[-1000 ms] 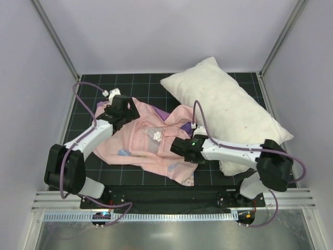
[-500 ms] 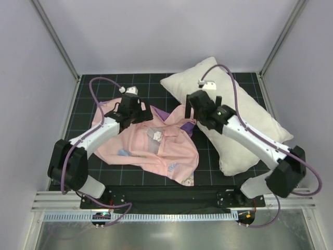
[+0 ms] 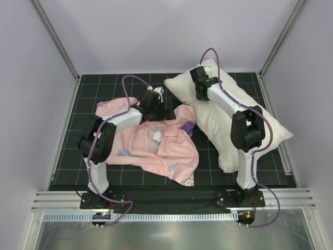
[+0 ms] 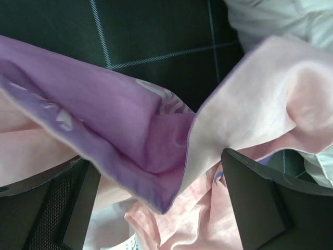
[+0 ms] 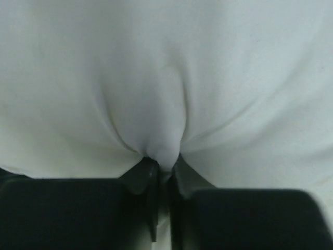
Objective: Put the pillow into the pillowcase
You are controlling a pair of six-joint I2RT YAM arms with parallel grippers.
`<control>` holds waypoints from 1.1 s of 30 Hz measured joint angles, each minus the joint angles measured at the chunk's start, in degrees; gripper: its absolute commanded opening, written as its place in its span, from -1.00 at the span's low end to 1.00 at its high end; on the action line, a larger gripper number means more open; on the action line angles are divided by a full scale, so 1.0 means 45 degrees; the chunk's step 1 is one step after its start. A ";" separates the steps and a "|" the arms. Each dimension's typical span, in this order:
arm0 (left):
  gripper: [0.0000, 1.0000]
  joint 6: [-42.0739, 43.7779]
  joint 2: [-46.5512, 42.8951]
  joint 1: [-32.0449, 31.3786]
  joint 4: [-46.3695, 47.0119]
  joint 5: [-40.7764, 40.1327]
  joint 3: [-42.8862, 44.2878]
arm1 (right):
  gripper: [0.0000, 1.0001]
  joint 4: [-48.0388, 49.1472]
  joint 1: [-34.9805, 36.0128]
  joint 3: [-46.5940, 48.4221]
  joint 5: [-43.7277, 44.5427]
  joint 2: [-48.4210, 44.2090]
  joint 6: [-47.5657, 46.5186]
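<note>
The right gripper [image 5: 162, 174] is pinched tight on a small fold of the pillow [image 3: 218, 138] at its far end, near the middle of the table's [image 3: 99, 86] far edge. From there the pillow's long axis runs diagonally toward the near right corner. The pillowcase [image 3: 156, 148] lies crumpled left of centre, pale pink inside up, its far right edge just beside that held end. The left gripper [image 4: 153, 161] is at that edge with jaws wide, a purple-and-pink flap between the fingers [image 4: 260, 208] but not clamped. The opening probably lies left of the held end, so the left arm is nearer to it. The pillow is plump, matte and slightly lumpy; the pillowcase is thin, limp and likely to bunch; the table is a black gridded mat
</note>
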 measured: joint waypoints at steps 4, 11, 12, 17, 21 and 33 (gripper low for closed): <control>0.34 -0.0384 0.0685 -0.0248 0.0180 0.0102 0.0209 | -0.92 0.0126 -0.1030 -0.0160 -0.1180 -0.0534 0.0442; -0.91 -0.0452 0.2453 -0.0345 0.0442 0.0165 0.2458 | -0.92 0.0792 -0.2696 -0.2652 -0.1865 -0.5430 0.1035; -0.90 -0.0418 0.2710 -0.0340 0.0437 0.0112 0.2866 | -0.92 0.0733 -0.2895 -0.2992 -0.1846 -0.6280 0.1064; -0.12 -0.0291 0.3988 -0.0306 0.0083 -0.0311 0.5251 | -0.92 0.0816 -0.3113 -0.4877 -0.2443 -0.9748 0.1083; 0.74 0.0058 0.4969 -0.0296 -0.0835 -0.0923 0.7669 | -0.92 0.1200 -0.2968 -0.6790 -0.4114 -1.1443 0.1001; 0.89 0.1642 0.2244 -0.0044 -0.4473 -0.3458 0.7383 | -0.92 0.1802 -0.1855 -1.0894 -0.8442 -1.4610 0.0670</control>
